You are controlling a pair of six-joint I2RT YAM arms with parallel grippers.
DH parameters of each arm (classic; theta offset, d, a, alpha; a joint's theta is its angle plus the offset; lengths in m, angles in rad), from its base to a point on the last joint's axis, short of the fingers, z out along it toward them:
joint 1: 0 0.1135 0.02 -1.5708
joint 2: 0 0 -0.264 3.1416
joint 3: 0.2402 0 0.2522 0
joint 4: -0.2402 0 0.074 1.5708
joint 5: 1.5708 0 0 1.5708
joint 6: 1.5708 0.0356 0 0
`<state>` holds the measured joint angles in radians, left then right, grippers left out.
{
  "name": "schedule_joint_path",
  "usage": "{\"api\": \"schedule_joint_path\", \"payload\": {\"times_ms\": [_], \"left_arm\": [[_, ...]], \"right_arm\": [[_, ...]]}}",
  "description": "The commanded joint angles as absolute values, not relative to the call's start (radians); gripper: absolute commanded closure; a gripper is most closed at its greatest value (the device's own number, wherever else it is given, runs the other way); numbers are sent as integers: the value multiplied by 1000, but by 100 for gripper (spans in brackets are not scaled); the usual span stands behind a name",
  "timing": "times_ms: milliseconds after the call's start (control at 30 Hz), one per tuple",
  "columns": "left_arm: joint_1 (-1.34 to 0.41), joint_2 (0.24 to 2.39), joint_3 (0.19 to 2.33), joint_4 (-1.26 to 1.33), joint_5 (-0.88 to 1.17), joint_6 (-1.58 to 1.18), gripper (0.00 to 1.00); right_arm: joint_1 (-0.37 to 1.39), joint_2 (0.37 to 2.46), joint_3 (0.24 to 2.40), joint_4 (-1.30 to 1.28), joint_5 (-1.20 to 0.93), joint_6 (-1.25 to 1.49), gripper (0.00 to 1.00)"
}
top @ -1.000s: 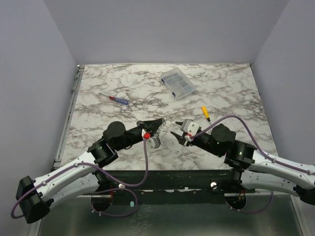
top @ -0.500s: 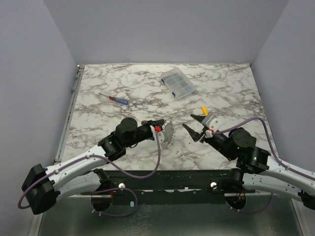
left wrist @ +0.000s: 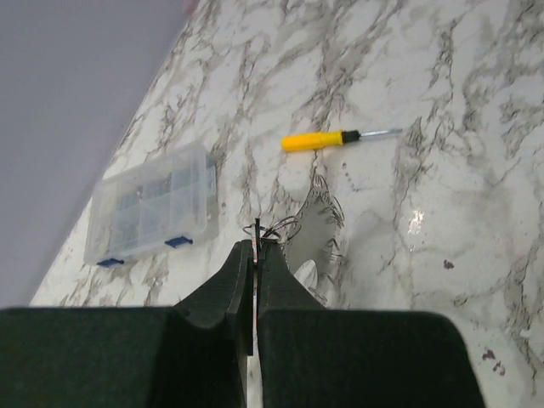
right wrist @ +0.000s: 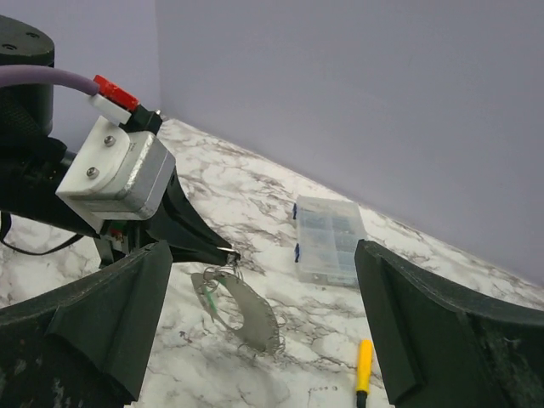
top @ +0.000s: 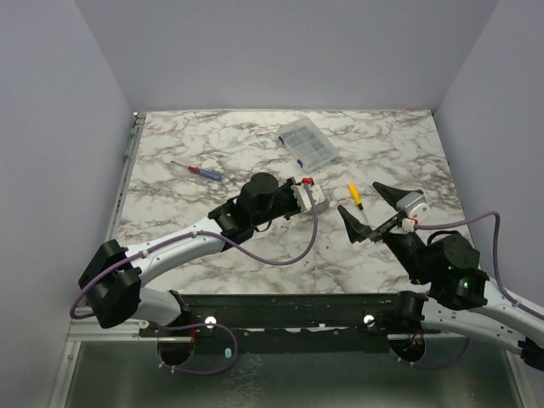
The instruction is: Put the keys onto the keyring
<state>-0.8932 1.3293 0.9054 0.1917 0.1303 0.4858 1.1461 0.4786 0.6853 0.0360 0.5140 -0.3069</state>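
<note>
While the left jaws are pressed shut on a thin wire keyring [left wrist: 274, 228], the small silvery metal keys [left wrist: 316, 223] hang from that ring just past the black fingertips [left wrist: 272, 265]. They bunch in a loose, overlapping cluster over the white, grey-veined marble worktop [left wrist: 459, 127]. The right wrist view shows the same cluster dangling below the tapered tip of the left jaws. Whether the lowest key touches the stone cannot be told.

The left arm [top: 170, 253] reaches from the near left corner to a little right of the worktop's middle, so the keys sit there, about halfway between the near and far edges. A small yellow-handled screwdriver [top: 354, 195] lies flat just to the right of them, apart from the cluster. Farther away, toward the far edge, rests a clear plastic compartment box with blue latches [top: 308, 144], lid closed.

The right arm [top: 455, 276] comes in from the near right. The right jaws are spread wide and grip nothing. One finger points toward the far right of the yellow-handled screwdriver and the other sits nearer, on its near side. They face the hanging keys from the right, near them but not touching.

A slim screwdriver with a blue and red handle [top: 197, 171] lies on the far left part of the worktop, well apart from everything else.
</note>
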Motion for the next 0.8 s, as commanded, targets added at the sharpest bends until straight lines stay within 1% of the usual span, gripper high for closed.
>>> {"api": "schedule_joint_path", "payload": {"times_ms": [0, 100, 267, 400, 500, 633, 767], "left_arm": [[-937, 1379, 1044, 222, 143, 406, 100], [-938, 1383, 1060, 220, 112, 389, 100], [-926, 1386, 932, 222, -101, 309, 100], [-899, 1404, 876, 166, -212, 234, 100], [-857, 1413, 849, 132, -243, 189, 100], [-818, 1404, 796, 108, -230, 275, 100], [-813, 1425, 790, 50, -280, 368, 100]], "right_arm": [[1150, 441, 669, 63, 633, -295, 0], [1149, 422, 664, 77, 678, -291, 0], [1150, 397, 655, 93, 712, -283, 0], [1150, 399, 651, 89, 713, -273, 0], [1150, 412, 655, 83, 706, -270, 0], [1150, 423, 658, 71, 704, -263, 0], [1149, 418, 653, 69, 703, -252, 0]]}}
